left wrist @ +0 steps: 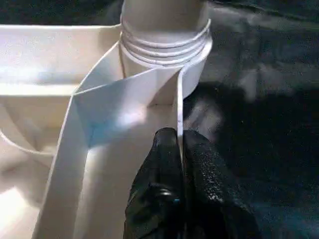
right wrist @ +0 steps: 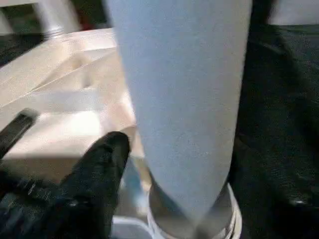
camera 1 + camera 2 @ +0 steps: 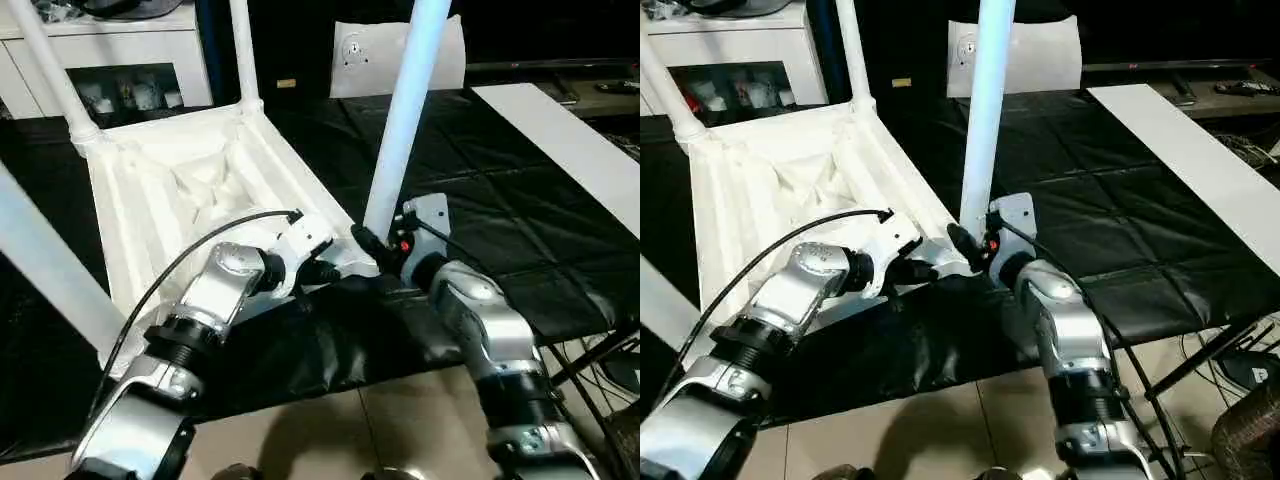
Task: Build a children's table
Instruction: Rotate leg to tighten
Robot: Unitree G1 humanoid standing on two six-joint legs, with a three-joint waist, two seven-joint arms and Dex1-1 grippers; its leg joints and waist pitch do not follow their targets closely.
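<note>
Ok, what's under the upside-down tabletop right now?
The tabletop lies ribbed side up on a black sheet, which shows around its rim. Whatever is directly beneath it is covered. The left gripper pinches its near edge wall.

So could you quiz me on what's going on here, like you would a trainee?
1. True or false: the tabletop lies with its ribbed underside up.
2. What does the left hand pinch? A) a leg B) the tabletop's rim C) the black cloth
3. Fill in: the leg by the right hand stands in a corner ____.

Key: 1 true; 2 B, its fingers are shut on the thin wall beside the socket; 3 socket.
</note>
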